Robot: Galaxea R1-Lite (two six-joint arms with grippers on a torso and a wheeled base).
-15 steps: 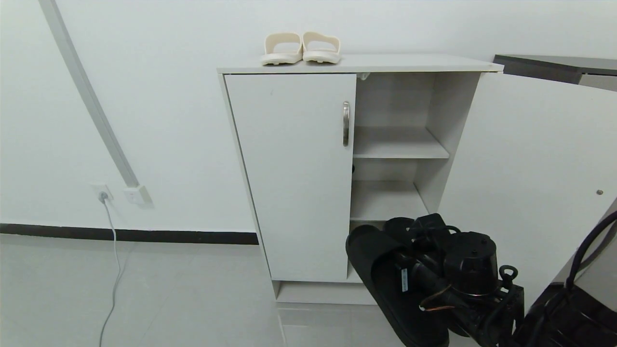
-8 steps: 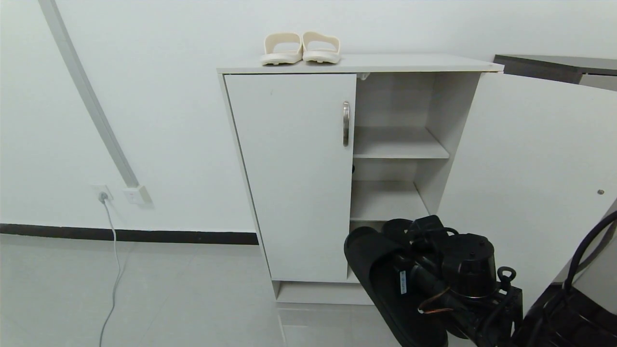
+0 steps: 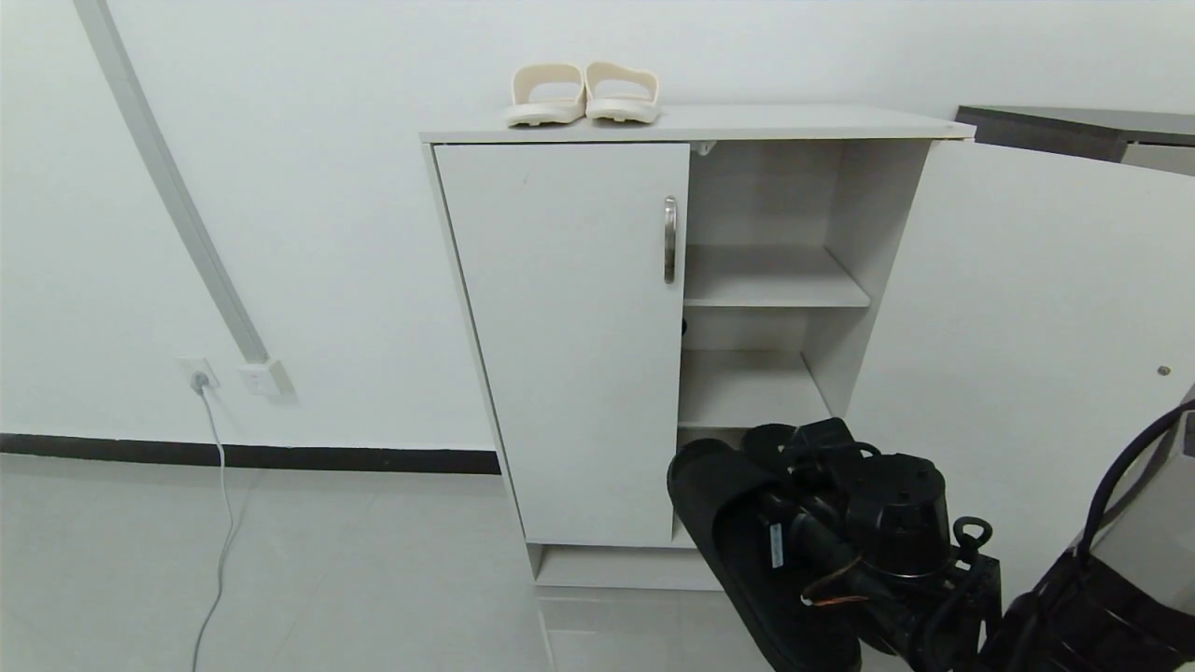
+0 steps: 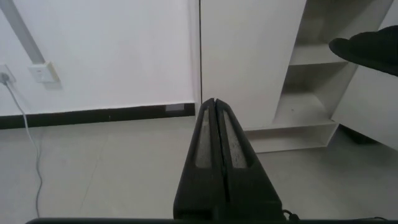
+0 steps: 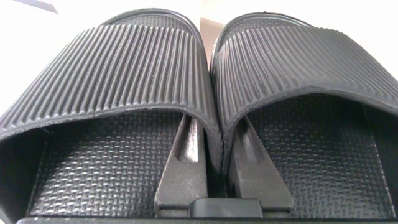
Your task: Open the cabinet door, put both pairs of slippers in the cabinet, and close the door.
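The white cabinet (image 3: 560,345) stands against the wall with its right door (image 3: 1018,355) swung open and its left door shut. A beige pair of slippers (image 3: 584,93) rests on the cabinet top. My right gripper (image 3: 794,495) is low in front of the open compartment, shut on the black pair of slippers (image 3: 738,523); its fingers (image 5: 186,165) pinch the two inner edges of the black slippers (image 5: 211,93) together. My left gripper (image 4: 214,143) is shut and holds nothing, above the floor facing the cabinet (image 4: 249,62). A black slipper tip (image 4: 367,46) shows beside the shelves.
Two bare shelves (image 3: 766,280) show inside the open side, with a lower one (image 3: 747,392) beneath. A wall socket with a cable (image 3: 219,485) sits left of the cabinet. A grey unit (image 3: 1074,131) stands behind the open door. Pale tiled floor (image 3: 280,579) lies open to the left.
My right gripper with the black slippers has stayed in about the same place. Only my left gripper has moved, down and sideways.
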